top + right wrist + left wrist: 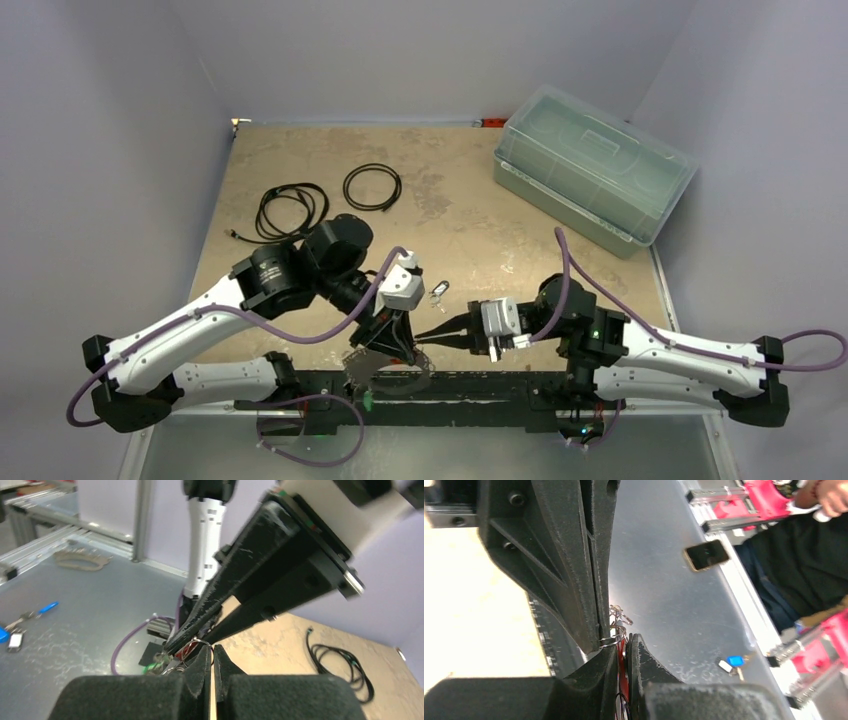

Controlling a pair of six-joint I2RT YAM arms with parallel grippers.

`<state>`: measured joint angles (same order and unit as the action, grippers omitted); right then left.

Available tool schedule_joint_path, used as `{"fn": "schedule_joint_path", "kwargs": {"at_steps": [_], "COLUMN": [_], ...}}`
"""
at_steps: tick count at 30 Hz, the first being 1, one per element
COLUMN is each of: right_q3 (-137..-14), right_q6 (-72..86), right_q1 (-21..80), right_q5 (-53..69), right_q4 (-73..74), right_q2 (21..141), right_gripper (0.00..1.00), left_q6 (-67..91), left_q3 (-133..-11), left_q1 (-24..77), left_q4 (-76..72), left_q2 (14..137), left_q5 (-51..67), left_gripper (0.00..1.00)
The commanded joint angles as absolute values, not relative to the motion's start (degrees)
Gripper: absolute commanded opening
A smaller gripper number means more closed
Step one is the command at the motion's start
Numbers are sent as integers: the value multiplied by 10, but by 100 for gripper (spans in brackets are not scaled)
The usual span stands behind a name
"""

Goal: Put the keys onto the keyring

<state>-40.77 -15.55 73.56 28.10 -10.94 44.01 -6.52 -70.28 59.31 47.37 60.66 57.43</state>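
Keyring (pixel 613 640) in the air at the meeting point of both sets of tips, low centre of L-wrist view; thin wire loops, same keyring (pixel 200 642) low centre in R-wrist view. L fingers (pixel 574 695) clenched, only a slit left, sth red in the slit. R fingers (pixel 150 690) clenched too, nearly touching. Can't tell which pair actually pins the ring. In top view, tips together near bottom centre. Keys (pixel 438 290) flat on worktop (pixel 450 200) just above that spot, apart from both sets of fingers.
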Motion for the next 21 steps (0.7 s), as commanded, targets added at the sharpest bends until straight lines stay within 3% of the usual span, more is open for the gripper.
{"fn": "schedule_joint_path", "kwargs": {"at_steps": [1, 7, 12, 21], "right_q3": [-415, -429, -446, -443], "right_q6": [-59, 33, 76, 183], "right_q1": [740, 740, 740, 739], "right_q5": [115, 4, -48, -143], "right_q4": [-164, -128, -98, -90], "right_q2": [419, 398, 401, 396], "right_gripper": [0, 0, 0, 0], "left_q6": [-86, -102, -106, -106], "left_q3": [-732, -733, -737, -715], "left_q1": [591, 591, 591, 591], "left_q4": [416, 410, 400, 367], "left_q2": [577, 557, 560, 556], "left_q5": [477, 384, 316, 250], "left_gripper": [9, 12, 0, 0]}}
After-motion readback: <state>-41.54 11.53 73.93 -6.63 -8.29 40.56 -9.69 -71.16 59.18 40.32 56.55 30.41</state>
